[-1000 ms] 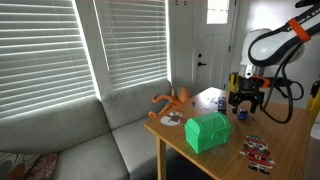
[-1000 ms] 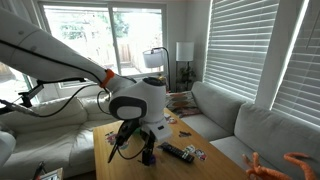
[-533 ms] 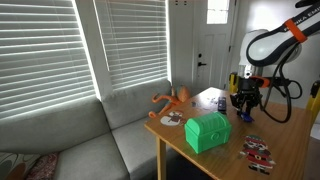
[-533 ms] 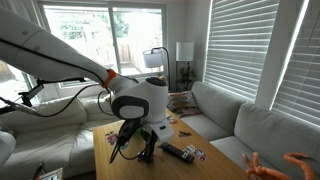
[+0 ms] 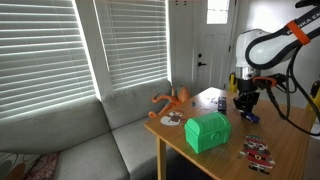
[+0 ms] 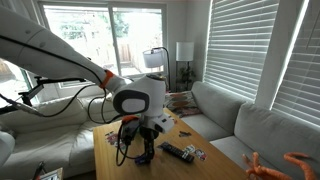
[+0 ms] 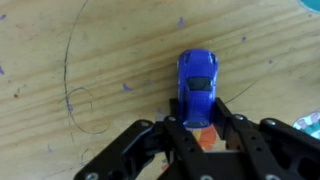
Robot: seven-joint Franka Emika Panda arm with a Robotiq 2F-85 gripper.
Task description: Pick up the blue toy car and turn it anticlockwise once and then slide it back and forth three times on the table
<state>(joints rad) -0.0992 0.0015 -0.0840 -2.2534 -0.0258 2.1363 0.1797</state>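
Note:
In the wrist view the blue toy car lies on the light wooden table, its nose pointing away from the wrist. My gripper is shut on the car's rear half, one black finger pressed against each side. In both exterior views the gripper reaches straight down to the tabletop, and the car itself can be made out in its fingers.
A green chest stands near the table's front corner, with an orange octopus toy behind it and printed cards beside it. A dark flat object lies close to the gripper. A grey sofa borders the table.
The jaws have closed from wide open onto the blue toy car. The arm has shifted slightly while staying low over the table.

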